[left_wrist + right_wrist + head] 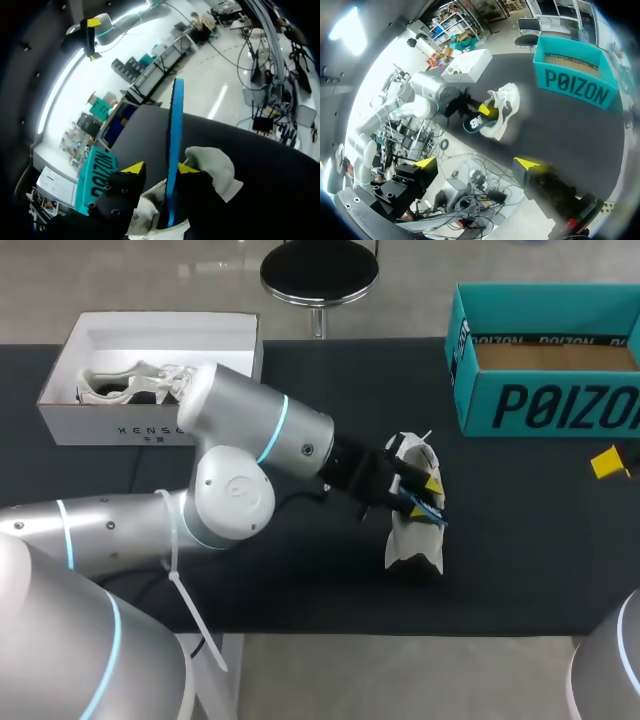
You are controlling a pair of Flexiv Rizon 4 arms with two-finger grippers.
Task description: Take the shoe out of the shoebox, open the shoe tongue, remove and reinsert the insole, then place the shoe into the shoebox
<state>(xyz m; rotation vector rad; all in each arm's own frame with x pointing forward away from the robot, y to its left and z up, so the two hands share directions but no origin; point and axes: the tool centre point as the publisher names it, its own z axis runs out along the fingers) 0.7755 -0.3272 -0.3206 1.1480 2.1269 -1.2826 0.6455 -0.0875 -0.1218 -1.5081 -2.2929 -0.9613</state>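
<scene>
Table (300,580): one, black-topped, carrying everything below.
Arms: two. The left arm (250,430) reaches in across the middle. The right arm (610,670) sits at the near right corner.
Boxes: two. The white shoebox (150,425) is at the far left and the teal shoebox (560,405) at the far right, well apart.
Shoes: two, both white. The boxed shoe (120,388) lies inside the white shoebox. The loose shoe (412,540) lies on the table between the boxes and touches neither. Its long axis runs roughly from the far side toward the near side.
Insole (175,130): one, blue. Its lower end is down in the loose shoe's mouth, and the rest sticks out well past the fingertips, in line with them.
Left gripper (160,168): right at the shoe's opening, jaws narrowly apart. The insole stands edge-on between them against one finger, with a strip of shoe showing before the other, so it looks unclamped.
Right gripper (476,163): jaws wide and empty, off to the right, well apart from the shoe.
Nearer arm: the left, plainly.
Step, as I judge it: the insole is half in. Seating it means pushing along its length into the shoe.
</scene>
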